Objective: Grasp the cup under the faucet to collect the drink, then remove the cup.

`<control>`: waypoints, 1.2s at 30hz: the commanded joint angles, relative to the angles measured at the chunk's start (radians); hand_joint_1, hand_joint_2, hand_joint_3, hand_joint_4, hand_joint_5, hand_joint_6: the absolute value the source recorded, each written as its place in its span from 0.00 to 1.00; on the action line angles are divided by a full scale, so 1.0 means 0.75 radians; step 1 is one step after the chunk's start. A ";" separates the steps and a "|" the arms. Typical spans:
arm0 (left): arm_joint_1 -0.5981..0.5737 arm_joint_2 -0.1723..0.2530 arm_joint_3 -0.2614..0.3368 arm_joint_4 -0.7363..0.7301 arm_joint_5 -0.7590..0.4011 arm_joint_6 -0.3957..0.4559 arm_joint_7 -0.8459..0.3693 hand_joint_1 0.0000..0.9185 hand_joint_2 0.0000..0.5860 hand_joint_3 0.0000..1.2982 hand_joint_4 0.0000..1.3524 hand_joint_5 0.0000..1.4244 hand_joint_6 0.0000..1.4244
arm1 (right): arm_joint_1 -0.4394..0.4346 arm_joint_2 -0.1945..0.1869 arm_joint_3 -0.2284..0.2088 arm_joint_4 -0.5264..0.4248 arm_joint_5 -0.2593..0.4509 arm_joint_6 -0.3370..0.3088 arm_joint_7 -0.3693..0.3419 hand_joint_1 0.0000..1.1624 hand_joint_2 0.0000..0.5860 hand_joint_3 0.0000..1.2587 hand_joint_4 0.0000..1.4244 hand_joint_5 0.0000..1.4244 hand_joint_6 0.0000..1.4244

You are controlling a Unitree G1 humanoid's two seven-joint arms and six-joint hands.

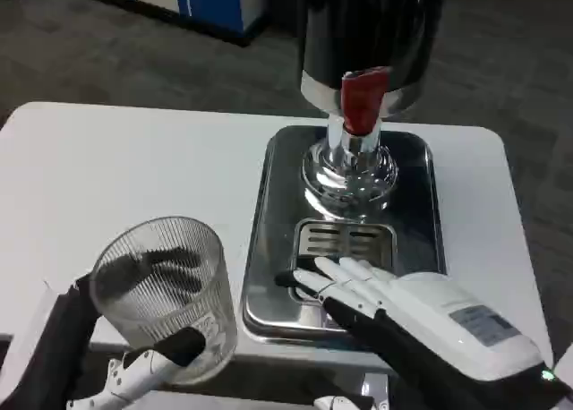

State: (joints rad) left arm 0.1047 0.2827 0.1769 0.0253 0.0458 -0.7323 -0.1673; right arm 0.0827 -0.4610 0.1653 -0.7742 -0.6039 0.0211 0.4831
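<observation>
Ribbed clear cup (163, 285) gripped by left hand (148, 361), well short of faucet (363, 101); could spill. Right hand (394, 307) spread flat, empty, above tray (269, 249).

Centre-right of the frame, the tray (260, 240) sits on the table (107, 159). At the top centre the dispenser (363, 43) stands on the tray's far half, its tap (363, 101) facing the bottom of the frame. Just below the tap, the grate (345, 240) lies in the tray. The right hand (394, 307) hovers over the tray's near edge, lower right. Lower left, the cup (166, 289) is off the tray, with the left hand (152, 365) around it, apparently.
</observation>
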 commanded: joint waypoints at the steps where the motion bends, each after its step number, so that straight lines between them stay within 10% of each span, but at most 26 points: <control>1: -0.007 -0.005 -0.003 -0.028 -0.012 0.008 0.015 0.40 0.35 0.47 0.42 0.43 0.32 | 0.009 0.008 -0.003 -0.011 0.005 0.008 0.008 0.33 0.80 0.06 0.00 0.00 0.00; 36: -0.073 0.002 0.008 0.053 0.015 0.017 0.020 0.40 0.35 0.47 0.42 0.43 0.32 | 0.005 0.050 0.001 0.002 0.017 0.050 0.016 0.34 0.80 0.10 0.03 0.00 0.00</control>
State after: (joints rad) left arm 0.0687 0.2722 0.1765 0.0485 0.0516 -0.7163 -0.1671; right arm 0.0854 -0.4310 0.1645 -0.7741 -0.5974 0.0450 0.4934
